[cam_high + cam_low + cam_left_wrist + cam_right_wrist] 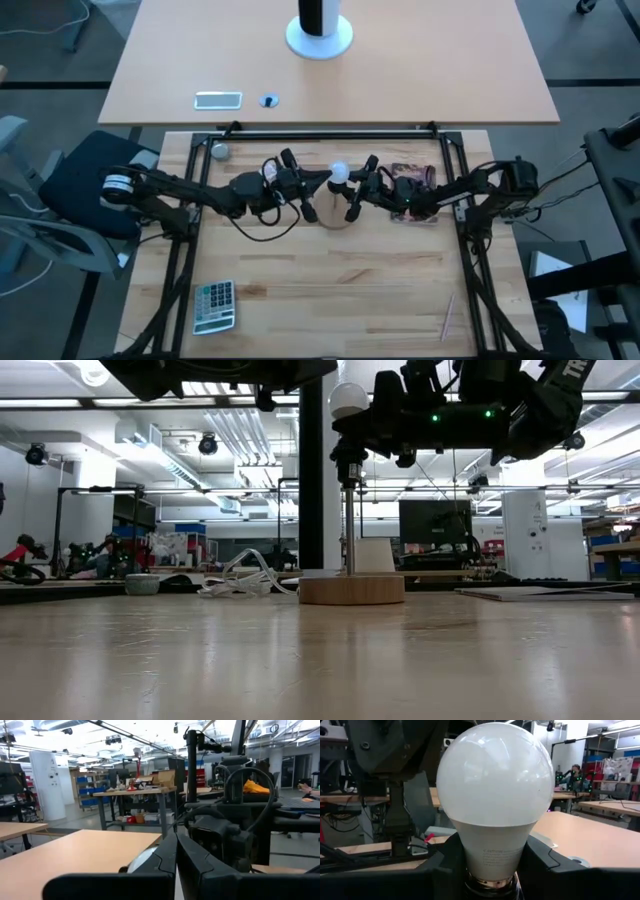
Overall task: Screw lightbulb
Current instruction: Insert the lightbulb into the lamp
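Right wrist view: lightbulb (495, 790) upright, right end effector (490, 870) opening around its neck above the stand (352, 589) | left end effector (300, 192) beside, finger state unclear | advice: keep bulb vertical, turn gently, no side force.

Beyond my wooden table (340, 290) stands a second, paler table (400, 70) carrying a white round-based stand (320, 38). Around me spreads an open workshop: long ceiling light strips (180, 402), exposed ducts, a white pillar (47, 782). I see workbenches (132, 795) with blue bins on shelving behind them, a dark monitor (435, 520), and a grey floor (60, 60). A person (576, 772) sits far off at a bench.
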